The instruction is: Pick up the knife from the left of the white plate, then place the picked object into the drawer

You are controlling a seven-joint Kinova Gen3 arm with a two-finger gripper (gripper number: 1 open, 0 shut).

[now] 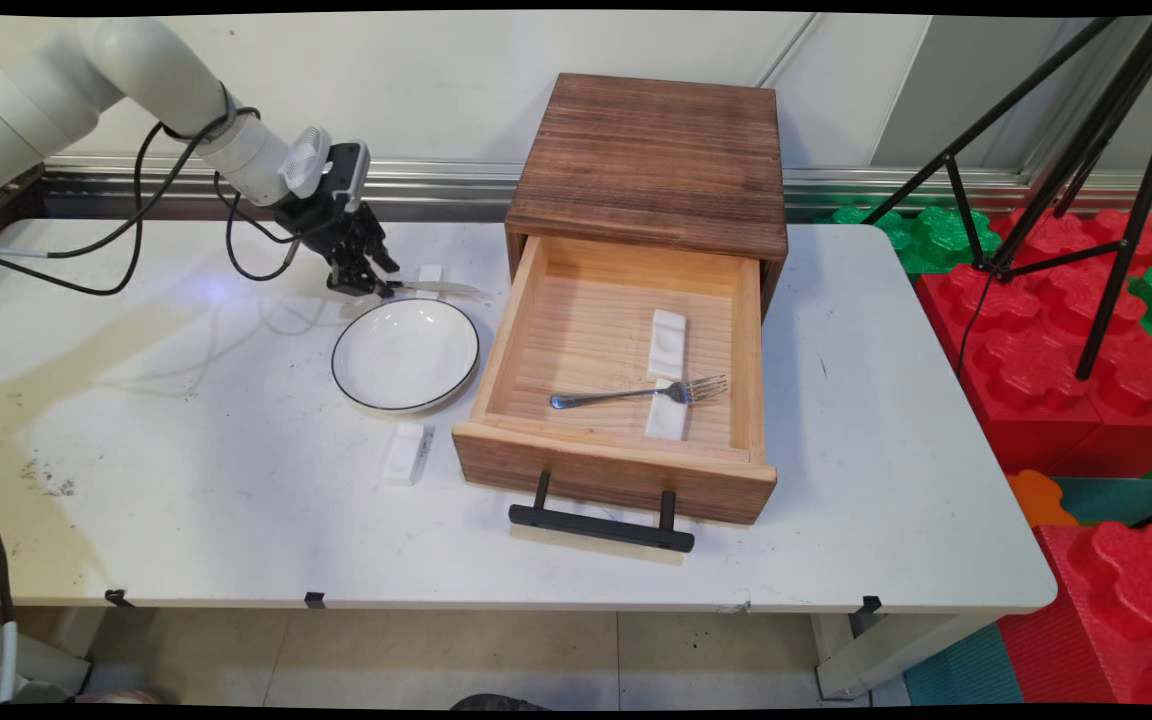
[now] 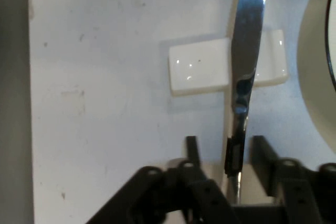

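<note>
At upper left, the black two-finger hand (image 2: 223, 153) pinches a shiny flat metal knife (image 2: 245, 61); both views show it crossing a small white ceramic rest (image 2: 199, 66).

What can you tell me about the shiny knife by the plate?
The knife is a slim, mirror-shiny piece of metal cutlery, steel by the look of it. It lies behind the white plate at the table's far side, its blade crossing a small white rest and pointing toward the wooden drawer box. The gripper has its jaws on either side of the handle end. They pinch it.
</note>
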